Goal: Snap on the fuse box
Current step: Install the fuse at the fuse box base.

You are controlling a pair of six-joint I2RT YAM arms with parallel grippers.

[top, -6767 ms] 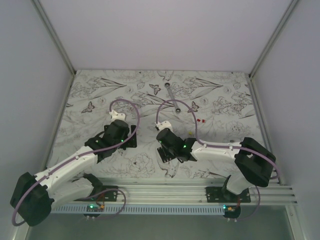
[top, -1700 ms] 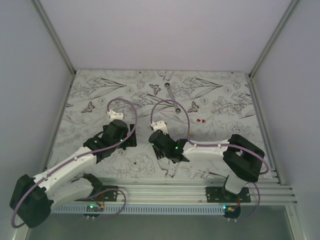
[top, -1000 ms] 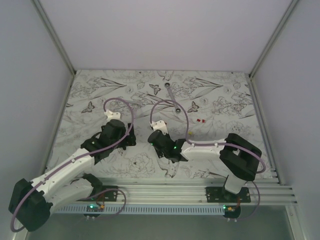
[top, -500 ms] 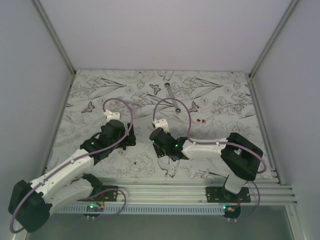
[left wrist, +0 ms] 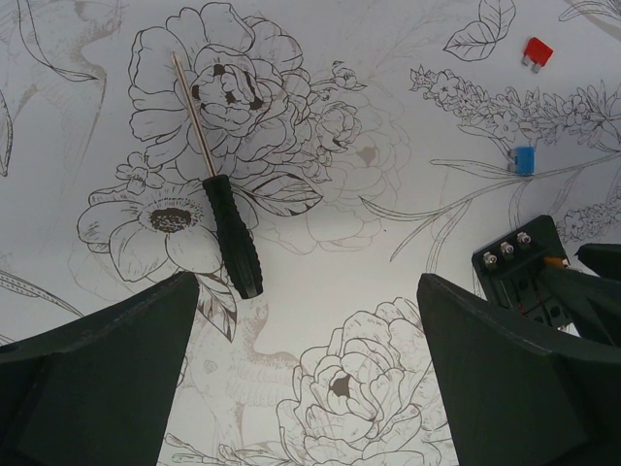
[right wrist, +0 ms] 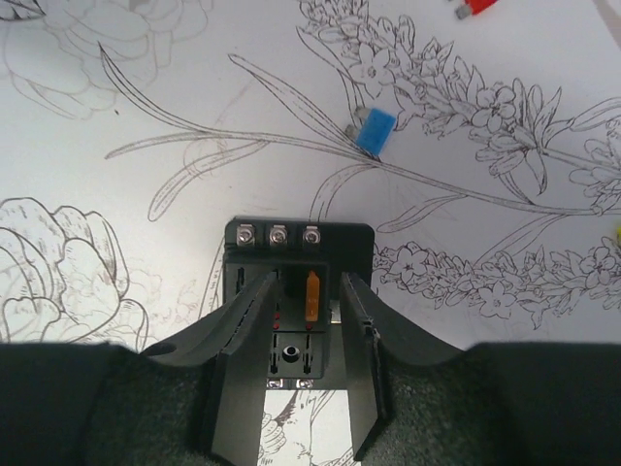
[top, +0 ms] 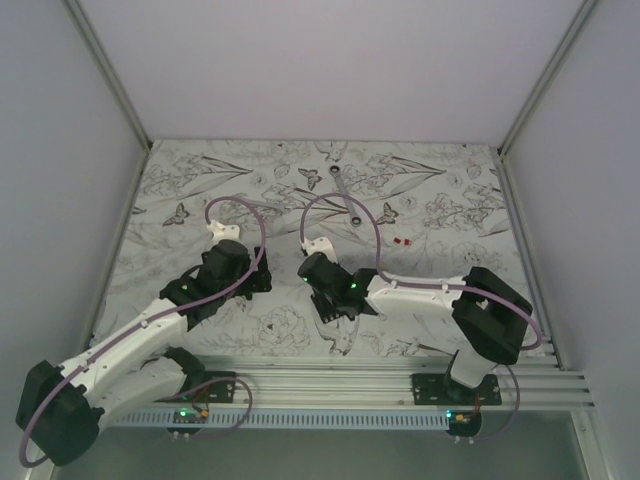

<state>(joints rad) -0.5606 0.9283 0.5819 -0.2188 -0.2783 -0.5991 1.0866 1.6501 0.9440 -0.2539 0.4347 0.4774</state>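
On the flower-printed worktop (top: 200, 170), the fuse box (right wrist: 299, 238) is being straddled by the narrowly parted right hand (right wrist: 310, 280), a downward press likely being needed.

Screwdriver (left wrist: 231, 236) left of fuse box (left wrist: 514, 272)

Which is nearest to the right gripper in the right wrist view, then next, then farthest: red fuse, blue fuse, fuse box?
1. The fuse box, directly under the right gripper.
2. The blue fuse, beyond the box, slightly right.
3. The red fuse, at the top-right edge.
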